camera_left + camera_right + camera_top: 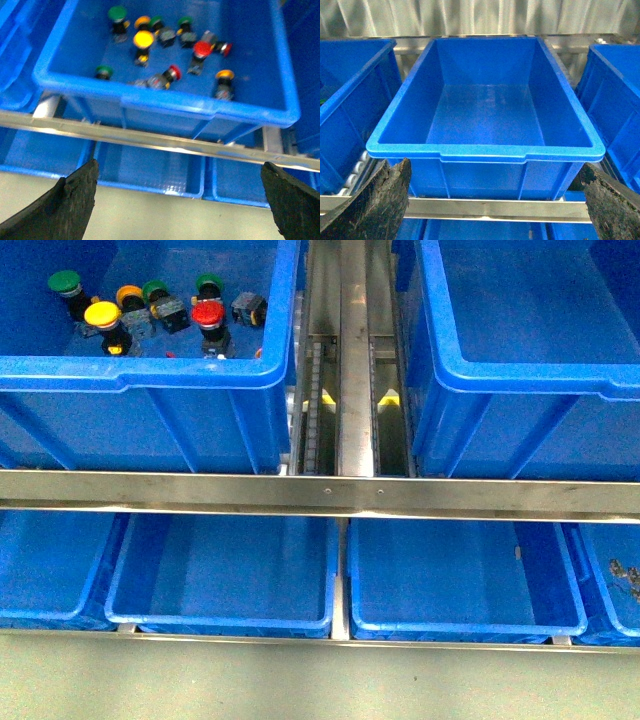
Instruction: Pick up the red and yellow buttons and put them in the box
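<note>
- Left gripper (179,167) and right gripper (495,164) were spread wide, empty.
- Yellow button (143,40) and red button (202,49) sat jammed among green buttons (118,13); easy wrong grab.

Front view, looking down, shares button bin (130,375) with left wrist, seemingly the box (520,375) with right wrist.

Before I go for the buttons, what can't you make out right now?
- Front view: left bin's near wall hides buttons lying against it.
- Front view: right bin's inside, mostly cut off by top edge.
- Left wrist view: blur smears the red button's body.
- Front view: bits in far-right tray, too small to name.
</note>
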